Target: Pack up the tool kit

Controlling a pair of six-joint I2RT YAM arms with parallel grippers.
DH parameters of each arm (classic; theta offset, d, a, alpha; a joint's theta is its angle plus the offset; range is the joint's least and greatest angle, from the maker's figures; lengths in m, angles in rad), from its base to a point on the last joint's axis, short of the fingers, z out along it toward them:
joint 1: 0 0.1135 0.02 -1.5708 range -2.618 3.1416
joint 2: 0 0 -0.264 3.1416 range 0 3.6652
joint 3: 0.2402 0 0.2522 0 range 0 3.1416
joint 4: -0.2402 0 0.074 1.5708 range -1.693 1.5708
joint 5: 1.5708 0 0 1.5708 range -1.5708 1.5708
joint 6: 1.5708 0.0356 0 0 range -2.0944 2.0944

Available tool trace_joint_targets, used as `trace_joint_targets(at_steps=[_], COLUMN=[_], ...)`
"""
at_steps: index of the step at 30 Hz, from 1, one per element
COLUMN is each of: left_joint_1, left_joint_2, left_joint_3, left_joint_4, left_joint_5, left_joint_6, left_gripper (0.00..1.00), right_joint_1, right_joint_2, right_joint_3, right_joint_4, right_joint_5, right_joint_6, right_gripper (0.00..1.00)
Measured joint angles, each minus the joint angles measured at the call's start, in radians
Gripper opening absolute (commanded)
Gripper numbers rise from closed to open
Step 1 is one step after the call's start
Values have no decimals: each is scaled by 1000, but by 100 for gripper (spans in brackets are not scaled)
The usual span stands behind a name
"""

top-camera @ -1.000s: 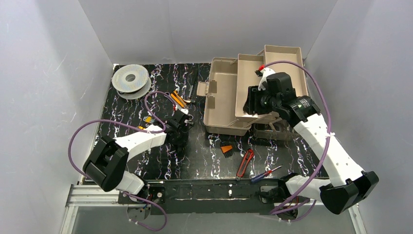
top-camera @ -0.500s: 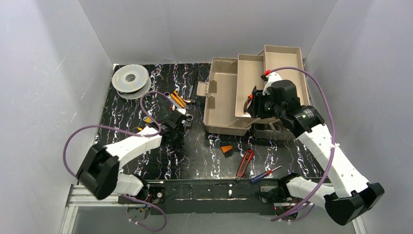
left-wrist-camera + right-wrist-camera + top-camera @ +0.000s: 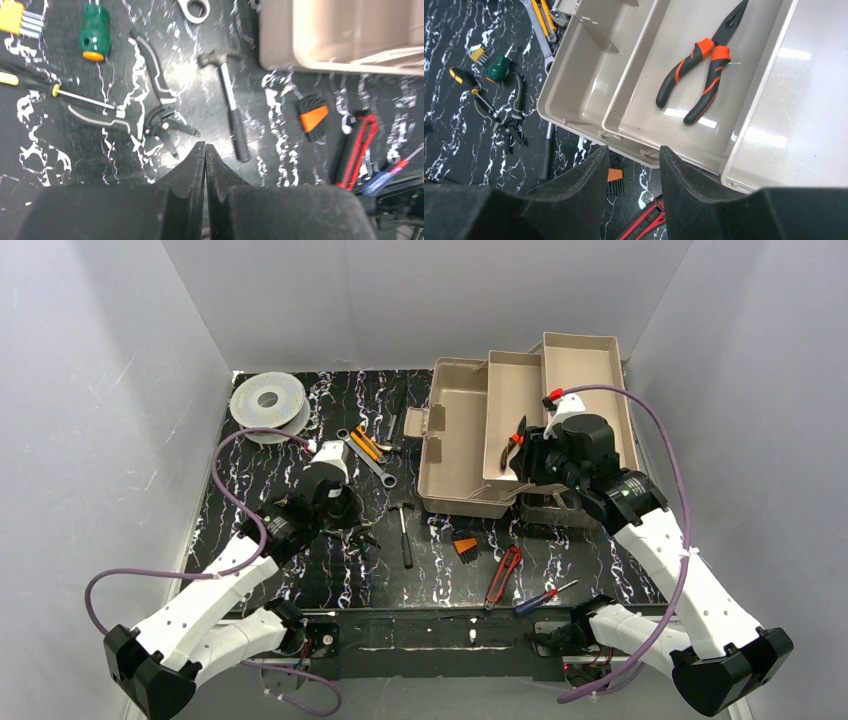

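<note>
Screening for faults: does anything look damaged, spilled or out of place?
Nothing stands out. The tool kit sits open and undamaged, with orange-handled pliers lying flat in its middle tray. The hammer and other loose tools lie scattered on the table, unpacked. The left claw is shut on nothing; the right claw is open.

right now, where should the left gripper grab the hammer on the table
Take the hammer by its bare metal shaft, just below the head, coming straight down with the left gripper opened across it. It lies flat, and the black pliers lie to its left.
</note>
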Motion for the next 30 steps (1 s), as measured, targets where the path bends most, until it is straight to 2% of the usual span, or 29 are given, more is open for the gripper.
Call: trace_joint_targets(at_steps=[5,11,14,15,17,18,21,22,26,30], left_joint_1=[0,0,0,0,0,0,0,-1,-24,-121], left_joint_2=[-5,6,65,92,158,186,239,249,260,329], left_joint_3=[89,111,139,155,195,210,222,216,144,108], left_joint_4=[7,78,142,152,172,174,161,148,81,-3], left_joint_5=[1,30,67,78,96,103,108,105,44,-33], left_joint_6=[0,8,7,8,10,14,10,6,-13,-47], left_gripper=[0,0,0,7,38,50,73,78,83,90], right_joint_1=[0,0,0,0,0,0,0,0,0,0], right_joint_2=[-5,-34,-44,-46,-49,-49,-49,-49,-51,-57], right_joint_3=[-22,-35,-40,-40,-40,-40,-40,-40,-40,-40], right_joint_4=[2,16,16,15,14,13,5,-1,-13,-12], right_joint_5=[0,0,0,0,-6,-10,-18,-18,-18,-18], right_joint_6=[3,5,10,12,16,18,19,20,21,21], right_gripper=[48,48,52,54,57,57,59,60,61,61])
